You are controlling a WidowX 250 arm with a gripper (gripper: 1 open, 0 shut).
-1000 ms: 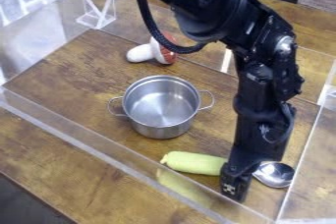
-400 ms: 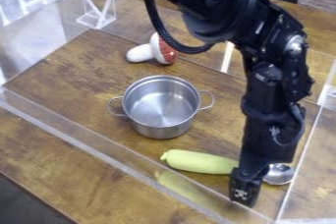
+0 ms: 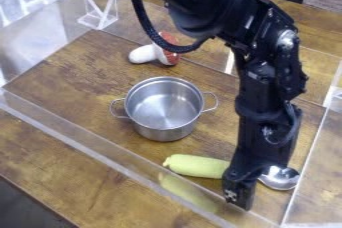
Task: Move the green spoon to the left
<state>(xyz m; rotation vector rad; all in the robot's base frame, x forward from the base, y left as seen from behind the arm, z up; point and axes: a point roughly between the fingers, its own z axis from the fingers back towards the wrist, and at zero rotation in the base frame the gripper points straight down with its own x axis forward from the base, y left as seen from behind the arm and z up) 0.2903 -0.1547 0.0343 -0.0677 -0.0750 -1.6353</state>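
The green spoon lies near the table's front right: its thick yellow-green handle (image 3: 197, 165) points left and its shiny silver bowl (image 3: 279, 177) shows at the right. My gripper (image 3: 238, 193) hangs straight down over the spoon's middle, hiding the neck between handle and bowl. Its fingertips sit low at the table's front edge, on the near side of the spoon. From this angle I cannot see whether the jaws are open or shut, or whether they touch the spoon.
A steel pot (image 3: 166, 109) with two side handles stands left of centre. A red-and-white mushroom (image 3: 151, 52) lies on its side at the back. Clear plastic walls (image 3: 80, 132) edge the wooden table.
The arm dipped right and toward the front edge, then came back left. The gripper now sits close to where it was a second ago, and the spoon lies as before.
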